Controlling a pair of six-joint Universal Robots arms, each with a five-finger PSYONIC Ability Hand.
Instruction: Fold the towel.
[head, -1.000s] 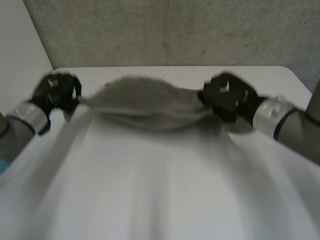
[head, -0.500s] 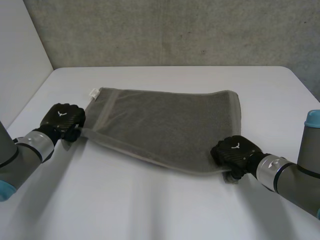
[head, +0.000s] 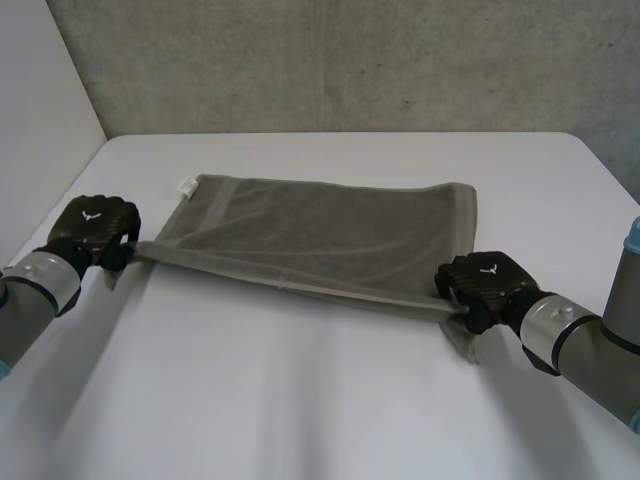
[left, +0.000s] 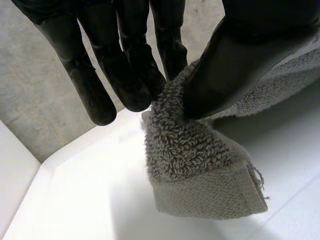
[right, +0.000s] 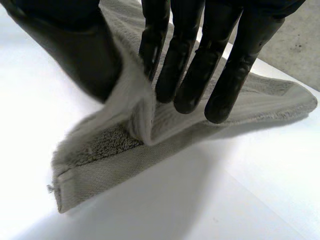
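Two thumb pinches at near corners of towel, left hand and right hand; soft, limp, likely saggy unless taut.

The white table has rounded far corners at 11 and 1 o'clock. A grey towel lies spread on its middle. The towel's far edge lies flat toward 12 o'clock, with a small white tag on the table at its 11 o'clock corner. The near edge slants from 9 to 4 o'clock, its two corners raised off the surface.
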